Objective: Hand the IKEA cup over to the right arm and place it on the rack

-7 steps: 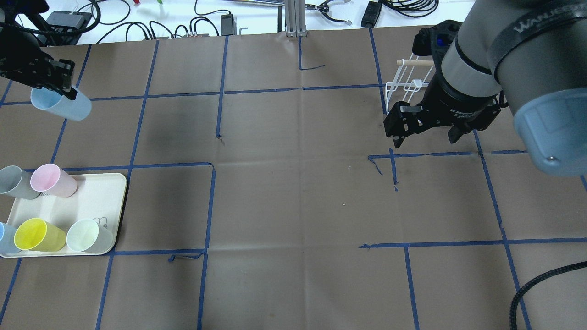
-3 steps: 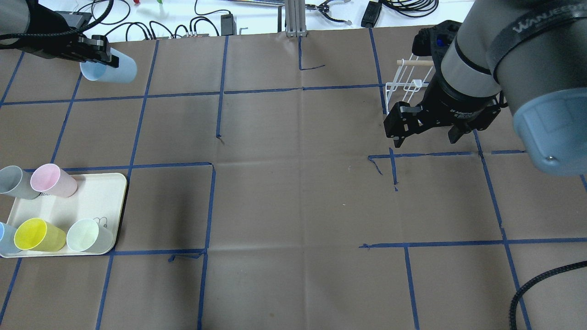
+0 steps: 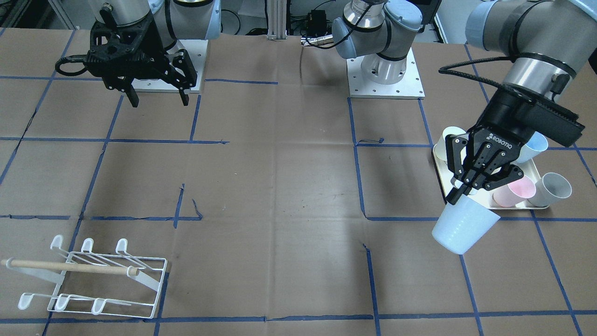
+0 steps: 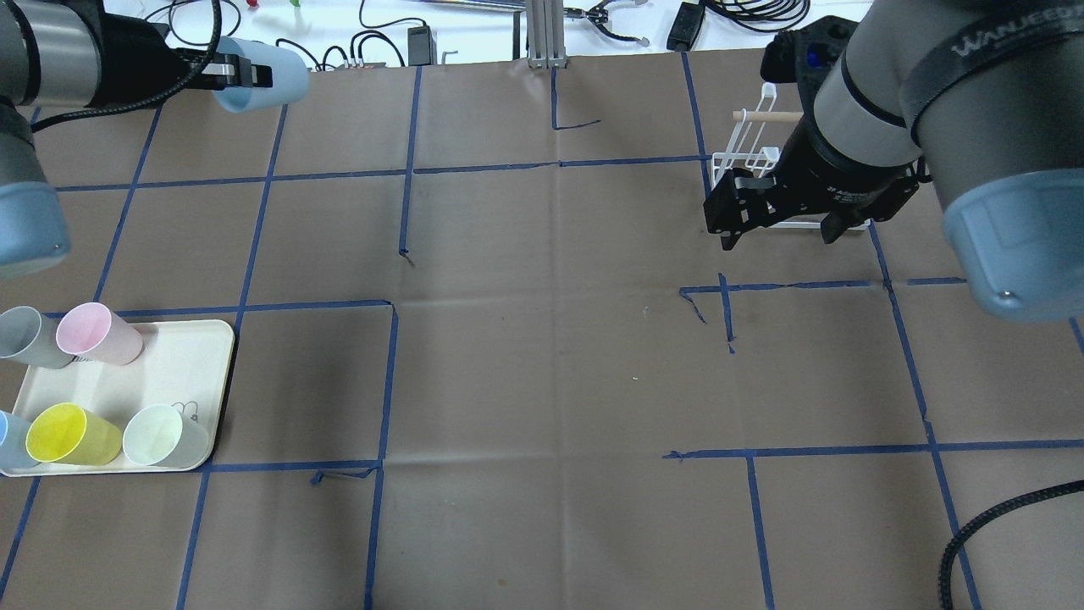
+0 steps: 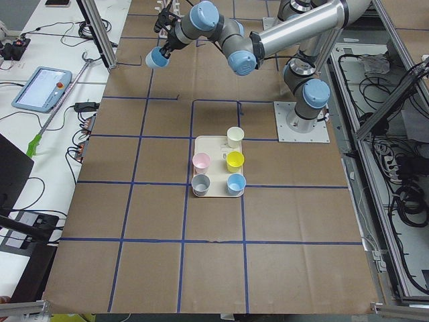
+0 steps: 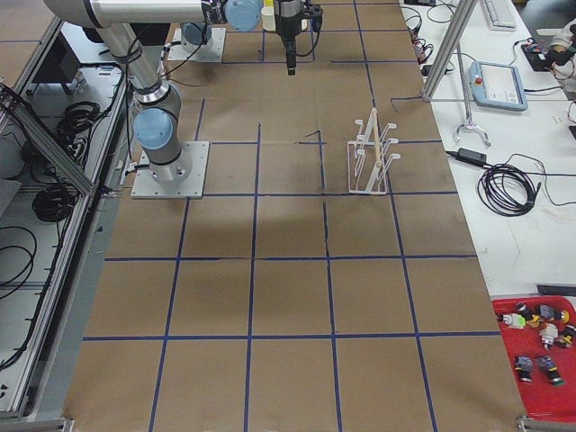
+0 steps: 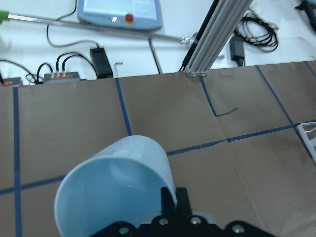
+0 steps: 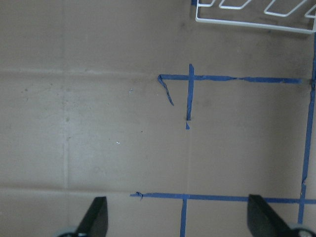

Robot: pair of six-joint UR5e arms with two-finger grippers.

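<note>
Blue cup [image 4: 273, 78] moved rightward, left hand [image 4: 243, 74] clamped on it; right hand [image 4: 777, 239] apart.

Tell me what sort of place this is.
Probably a robotics lab workcell: a silver-grey jointed right arm, a brown paper-covered table gridded with blue tape, and a grey teach pendant with a red stop button beyond its edge.

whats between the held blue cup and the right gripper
Nothing: in the overhead view only bare taped brown paper separates the blue cup from the right gripper.
</note>
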